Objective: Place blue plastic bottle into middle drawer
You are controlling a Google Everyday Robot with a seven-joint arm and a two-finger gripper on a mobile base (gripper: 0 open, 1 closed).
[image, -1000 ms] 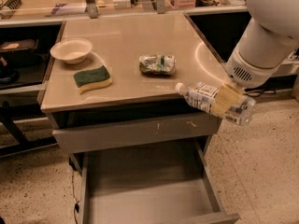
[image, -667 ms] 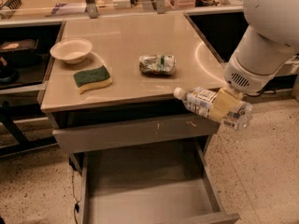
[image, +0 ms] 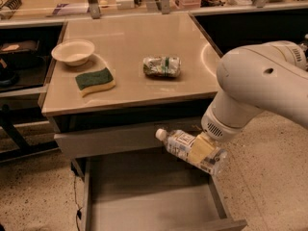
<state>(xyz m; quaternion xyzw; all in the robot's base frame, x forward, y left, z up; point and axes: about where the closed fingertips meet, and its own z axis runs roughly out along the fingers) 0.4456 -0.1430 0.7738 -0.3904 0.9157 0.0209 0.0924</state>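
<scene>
The blue plastic bottle [image: 180, 143] is clear with a white cap and a pale label. It lies sideways in my gripper [image: 201, 149], cap pointing left. The gripper is shut on the bottle's middle and holds it in the air over the back right part of the open middle drawer [image: 144, 206]. That drawer is a wide grey tray with a flat bare bottom, pulled out below the counter. My white arm [image: 260, 85] reaches in from the right.
On the counter [image: 130, 57] lie a white bowl [image: 73, 51], a green and yellow sponge [image: 95, 81] and a silvery wrinkly pack with a green band [image: 162, 66]. A shallower closed drawer front [image: 106, 139] sits just above the open drawer.
My gripper has carried the bottle down and to the left, from beside the counter's right front corner to a place over the open drawer.
</scene>
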